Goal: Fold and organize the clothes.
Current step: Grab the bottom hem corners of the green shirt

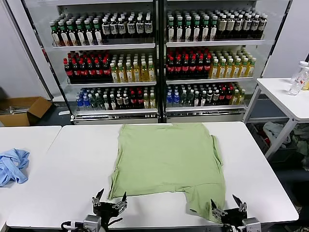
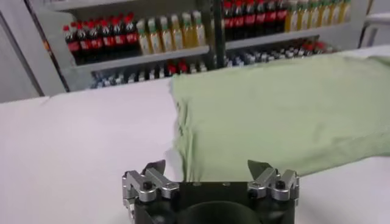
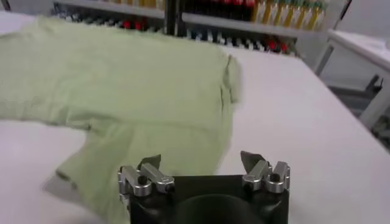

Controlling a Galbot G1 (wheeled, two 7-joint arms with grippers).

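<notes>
The light green polo shirt point(image 1: 166, 162) lies flat on the white table point(image 1: 72, 179), plain side up, its print and collar hidden. One sleeve point(image 1: 205, 200) sticks out toward the near edge at the right. My left gripper point(image 1: 111, 199) is open and empty at the near edge, just before the shirt's near left corner point(image 2: 183, 152). My right gripper point(image 1: 228, 207) is open and empty at the near edge, beside the sleeve point(image 3: 146, 152). The shirt covers much of the right side of the left wrist view and the left side of the right wrist view.
A light blue garment point(image 1: 12, 164) lies on the adjoining table at the left. Drink coolers point(image 1: 159, 58) stand behind the table. A small white table point(image 1: 285, 96) with bottles stands at the right, and a cardboard box point(image 1: 24, 110) lies on the floor at the left.
</notes>
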